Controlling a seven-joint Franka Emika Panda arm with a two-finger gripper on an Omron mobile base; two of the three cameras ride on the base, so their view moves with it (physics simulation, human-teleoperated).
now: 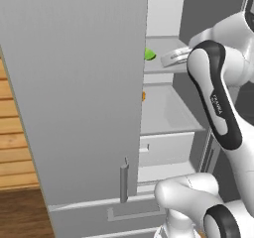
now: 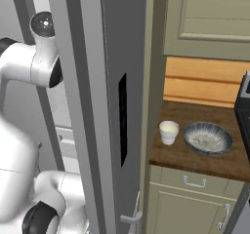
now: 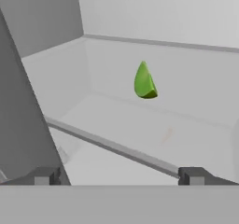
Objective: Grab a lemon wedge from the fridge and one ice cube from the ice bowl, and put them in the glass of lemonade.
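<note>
Reaching into fridge [image 1: 74, 108]; gripper [image 3: 119, 176] wide, empty; lemon wedge [image 3: 144, 81] ahead; risk: fingers nudge wedge deeper along shelf.

**Olive cabinets and wood around a dark worktop**

A dark wooden worktop [image 2: 195, 155] lies well to the right of the hand, under an olive-green upper cabinet [image 2: 210, 18] and over matching lower cabinets [image 2: 190, 204]. A pale wood-plank wall [image 2: 205, 84] backs it. Dark wooden floor [image 1: 22, 214] lies lower left.
</note>
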